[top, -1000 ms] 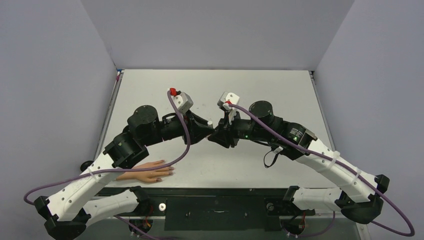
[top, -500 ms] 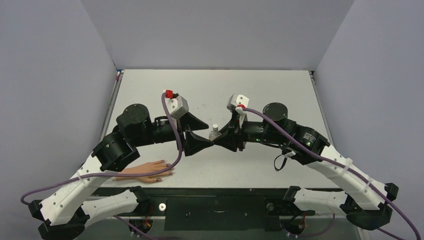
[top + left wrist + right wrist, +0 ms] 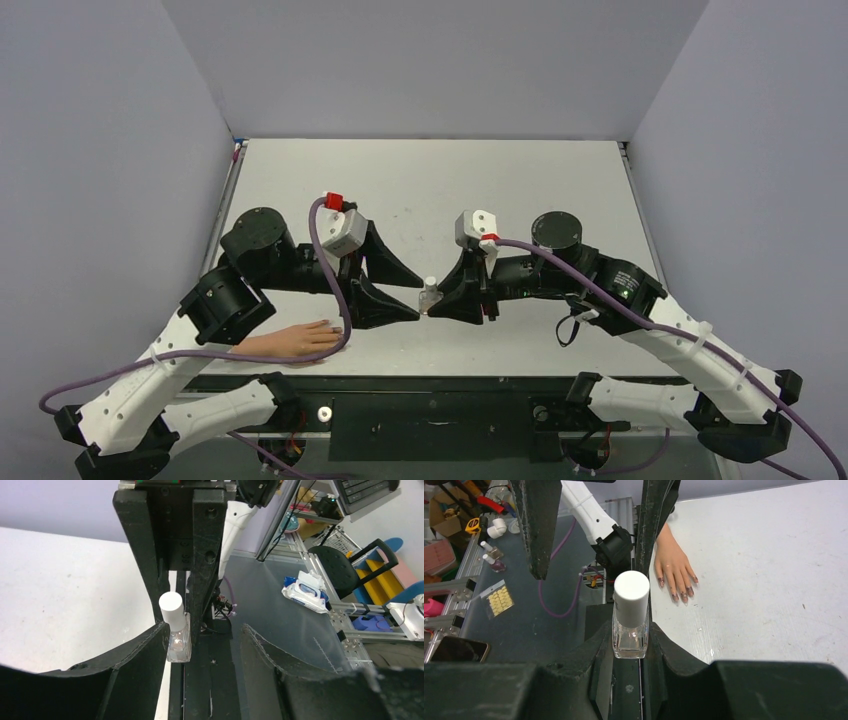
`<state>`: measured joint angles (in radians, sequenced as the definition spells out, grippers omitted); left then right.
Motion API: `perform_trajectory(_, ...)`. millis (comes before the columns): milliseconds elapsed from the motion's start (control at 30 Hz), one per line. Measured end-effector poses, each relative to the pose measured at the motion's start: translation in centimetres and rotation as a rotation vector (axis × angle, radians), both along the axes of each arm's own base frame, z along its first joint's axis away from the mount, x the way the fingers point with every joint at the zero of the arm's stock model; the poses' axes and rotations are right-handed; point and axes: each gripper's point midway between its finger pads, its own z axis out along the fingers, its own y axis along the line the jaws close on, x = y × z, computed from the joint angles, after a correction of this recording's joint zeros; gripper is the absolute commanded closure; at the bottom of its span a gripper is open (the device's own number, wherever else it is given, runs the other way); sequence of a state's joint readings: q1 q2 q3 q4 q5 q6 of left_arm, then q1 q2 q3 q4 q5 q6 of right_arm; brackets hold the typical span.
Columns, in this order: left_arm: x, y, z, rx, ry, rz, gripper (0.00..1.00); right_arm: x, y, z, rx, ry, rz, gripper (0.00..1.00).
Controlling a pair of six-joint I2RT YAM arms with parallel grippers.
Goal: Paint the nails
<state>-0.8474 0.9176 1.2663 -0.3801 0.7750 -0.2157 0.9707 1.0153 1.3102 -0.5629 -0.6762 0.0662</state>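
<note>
**Bottle clamped by my right gripper (image 3: 630, 641); left gripper (image 3: 409, 297) released.**
My right gripper is clenched on the small clear bottle (image 3: 630, 622), which stands upright (white cap on top). My left gripper's fingers (image 3: 131, 675) are spread, one of them just beside the bottle. The nails (image 3: 684, 596) are on the fake hand (image 3: 292, 343), lying flat at the near left edge of the table (image 3: 430, 180), well apart from both grippers.

Our right gripper (image 3: 437, 300) holds the bottle (image 3: 429, 294) upright over the middle of the table (image 3: 520, 180), nearer its near edge. Our left gripper (image 3: 417, 299) faces the bottle from the left. The fake hand (image 3: 290, 343) lies at the near left corner, nails (image 3: 684, 598) pointing right.
</note>
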Motion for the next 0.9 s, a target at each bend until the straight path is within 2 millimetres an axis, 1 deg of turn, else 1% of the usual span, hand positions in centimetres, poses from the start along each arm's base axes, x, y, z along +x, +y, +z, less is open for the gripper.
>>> perform_trajectory(100, -0.5, -0.1, 0.5, -0.021, -0.003, -0.037, 0.53, -0.6, 0.0, 0.0, 0.003, -0.001, 0.033, 1.00)
perform_trajectory(267, -0.5, -0.5, 0.7, -0.032, 0.004, -0.062, 0.58, -1.1, 0.0, 0.0, 0.003, -0.002, 0.057, 1.00)
perform_trajectory(600, 0.1, -1.3, -0.2, -0.015, 0.028, -0.063, 0.58, -1.3, 0.0, -0.3, -0.006, -0.007, 0.073, 1.00)
perform_trajectory(867, 0.3, -1.5, -0.7, -0.005, 0.037, -0.057, 0.64, -1.3, 0.2, -0.6, -0.016, -0.001, 0.085, 1.00)
perform_trajectory(900, 0.4, -1.5, -0.8, -0.004, 0.038, -0.058, 0.66, -1.3, 0.2, -0.7, -0.020, 0.002, 0.086, 1.00)
